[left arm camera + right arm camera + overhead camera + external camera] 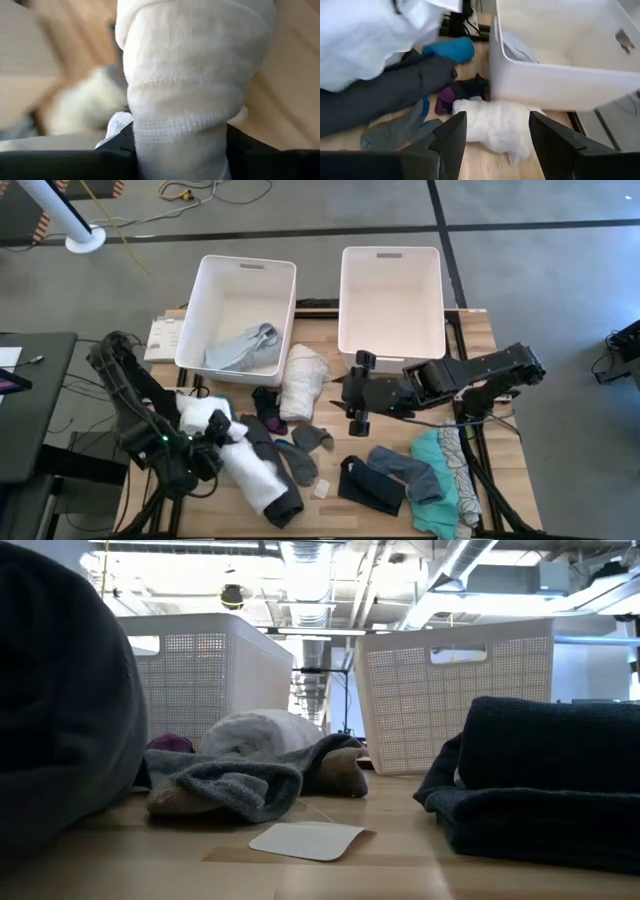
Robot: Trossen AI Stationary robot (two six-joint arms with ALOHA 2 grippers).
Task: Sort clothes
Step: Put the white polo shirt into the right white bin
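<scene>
Clothes lie scattered on the wooden table: a white roll (303, 380), dark and grey pieces (290, 445), a navy one (370, 485), a blue-grey one (410, 470) and a teal one (440, 480). A grey garment (245, 350) lies in the left white bin (215, 280). My left gripper (212, 432), at the near left, is shut on a white ribbed garment (190, 65). My right gripper (355, 395) hovers open in front of the right bin (392, 255), with nothing between its fingers; the white roll (495, 125) lies beyond them. My left gripper pinches the white ribbed garment between its two fingers (120, 145), bunched in several layers (180, 135). The cloth fills the gap and swells out beyond the fingertips. Which part of the garment this is, the cloth itself hides. The held bundle (205, 415) is raised off the table.
A long dark roll (262, 480) lies by the near edge, next to my left gripper. A small white card (320, 490) sits nearby. A booklet (162, 338) lies left of the left bin. A patterned cloth (462, 470) hangs at the right edge.
</scene>
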